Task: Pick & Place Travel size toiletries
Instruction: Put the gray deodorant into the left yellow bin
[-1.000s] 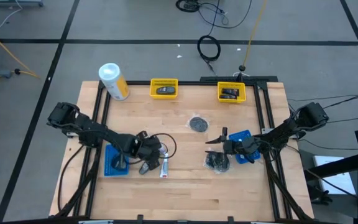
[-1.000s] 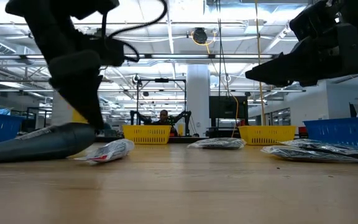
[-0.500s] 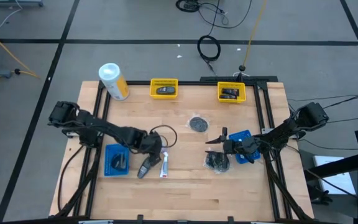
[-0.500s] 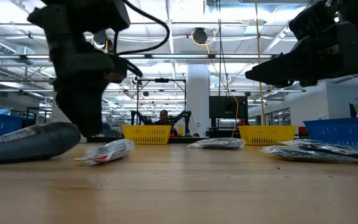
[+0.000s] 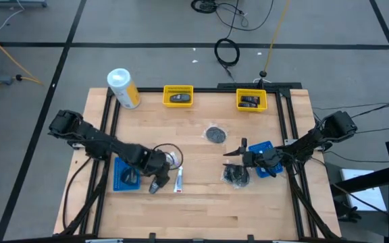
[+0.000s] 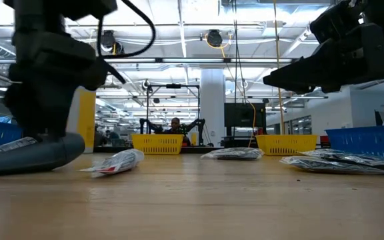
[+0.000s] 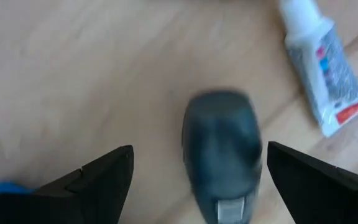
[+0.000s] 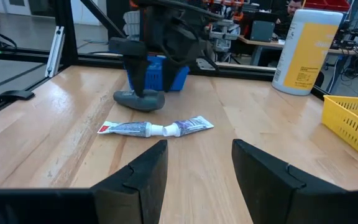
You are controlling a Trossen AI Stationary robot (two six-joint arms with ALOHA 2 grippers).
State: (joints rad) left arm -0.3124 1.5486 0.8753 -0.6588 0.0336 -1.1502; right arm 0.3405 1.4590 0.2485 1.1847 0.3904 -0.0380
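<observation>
A dark grey little bottle (image 5: 157, 185) lies on its side on the wood, and a white mini tube (image 5: 178, 181) lies just to its right. My left gripper (image 5: 156, 177) is open and hangs over the bottle (image 7: 221, 146), one finger on either side; I cannot tell if they touch it. In the low view the left gripper (image 6: 42, 127) stands right above the bottle (image 6: 32, 152). My right gripper (image 5: 234, 152) is open and waits above the table, left of the right blue tray (image 5: 263, 162). Clear-wrapped dark items (image 5: 236, 177) and a round disc (image 5: 215, 133) lie near it.
A left blue tray (image 5: 124, 174) sits beside the left gripper and holds a dark item. Two yellow trays (image 5: 178, 95) (image 5: 252, 100) with dark items stand along the far edge, and a white-and-yellow canister (image 5: 123, 88) at the far left. Bare wood lies toward the near edge.
My left gripper lifted off the bottle's right end, swung slightly toward the far right, then came back toward the near left and down over the dark grey bottle. The bottle shifted a little to the left early on. The right arm kept still.
</observation>
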